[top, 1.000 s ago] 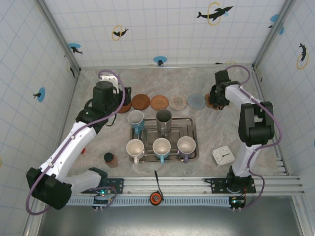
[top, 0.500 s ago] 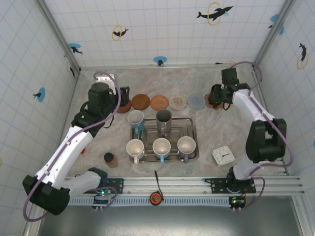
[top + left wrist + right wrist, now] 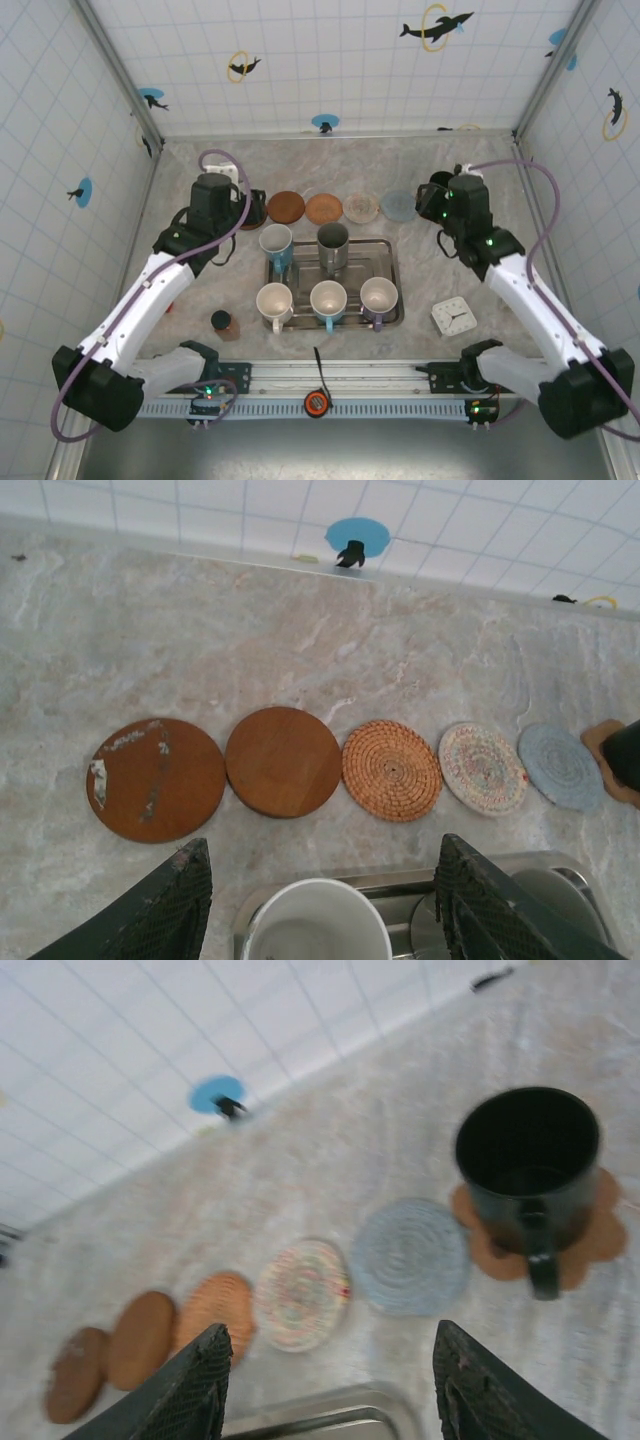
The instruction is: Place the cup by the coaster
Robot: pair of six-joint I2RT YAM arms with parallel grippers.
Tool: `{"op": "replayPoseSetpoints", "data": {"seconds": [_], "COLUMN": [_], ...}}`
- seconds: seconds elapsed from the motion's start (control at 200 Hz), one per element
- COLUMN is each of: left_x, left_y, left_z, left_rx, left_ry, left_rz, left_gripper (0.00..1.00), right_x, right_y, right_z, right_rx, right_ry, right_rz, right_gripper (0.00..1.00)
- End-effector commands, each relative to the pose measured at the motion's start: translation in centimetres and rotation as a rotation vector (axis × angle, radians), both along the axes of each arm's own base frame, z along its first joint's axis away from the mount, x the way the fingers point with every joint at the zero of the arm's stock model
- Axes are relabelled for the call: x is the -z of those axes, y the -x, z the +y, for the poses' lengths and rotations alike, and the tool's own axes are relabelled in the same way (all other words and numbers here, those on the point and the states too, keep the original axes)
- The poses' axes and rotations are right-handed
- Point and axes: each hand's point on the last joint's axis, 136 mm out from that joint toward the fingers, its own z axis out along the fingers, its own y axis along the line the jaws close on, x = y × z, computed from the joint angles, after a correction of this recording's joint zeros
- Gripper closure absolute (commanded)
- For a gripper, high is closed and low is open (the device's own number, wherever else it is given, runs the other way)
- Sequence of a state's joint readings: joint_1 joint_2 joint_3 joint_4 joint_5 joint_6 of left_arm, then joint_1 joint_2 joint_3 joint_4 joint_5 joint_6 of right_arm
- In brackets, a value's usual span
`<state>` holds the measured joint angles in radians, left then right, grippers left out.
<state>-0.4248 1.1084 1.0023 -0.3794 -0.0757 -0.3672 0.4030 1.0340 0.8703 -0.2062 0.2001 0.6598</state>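
A black cup (image 3: 528, 1165) stands upright on a brown flower-shaped coaster (image 3: 600, 1235) at the right end of the coaster row. My right gripper (image 3: 330, 1332) hangs open a short way in front of it, nothing between its fingers. Left of that coaster lie a blue coaster (image 3: 412, 1256), a multicoloured one (image 3: 302, 1294), a woven orange one (image 3: 391, 770) and two brown wooden ones (image 3: 283, 760). My left gripper (image 3: 322, 855) is open above a light blue cup (image 3: 316, 922) in the tray's far left corner, without touching it.
The metal tray (image 3: 392, 262) also holds a steel cup (image 3: 333, 243) and three pale cups (image 3: 328, 298) in its front row. A small clock (image 3: 455, 316) lies right of the tray, a brown bottle (image 3: 224, 323) to its left, a tape measure (image 3: 316, 400) on the front rail.
My right gripper has let go of the black cup and drawn back toward the near side, leaving it on the flower-shaped coaster. The left arm has barely shifted.
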Motion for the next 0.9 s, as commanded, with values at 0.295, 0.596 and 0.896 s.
{"op": "replayPoseSetpoints", "data": {"seconds": [0.295, 0.596, 0.896], "left_x": [7.0, 10.9, 12.1], "left_y": [3.2, 6.3, 7.5], "left_z": [0.3, 0.4, -1.1], "left_rx": [-0.017, -0.012, 0.062], "left_ry": [-0.037, -0.137, -0.125], "left_rz": [0.216, 0.387, 0.426], "left_gripper": [0.41, 0.4, 0.39], "right_x": [1.9, 4.2, 4.5], "right_y": [3.6, 4.0, 4.2], "right_z": [-0.6, -0.5, -0.4], "right_rx": [0.099, 0.081, 0.072], "right_ry": [-0.083, -0.083, -0.091], "right_rz": [-0.118, -0.093, -0.095], "right_gripper": [0.44, 0.44, 0.43]}}
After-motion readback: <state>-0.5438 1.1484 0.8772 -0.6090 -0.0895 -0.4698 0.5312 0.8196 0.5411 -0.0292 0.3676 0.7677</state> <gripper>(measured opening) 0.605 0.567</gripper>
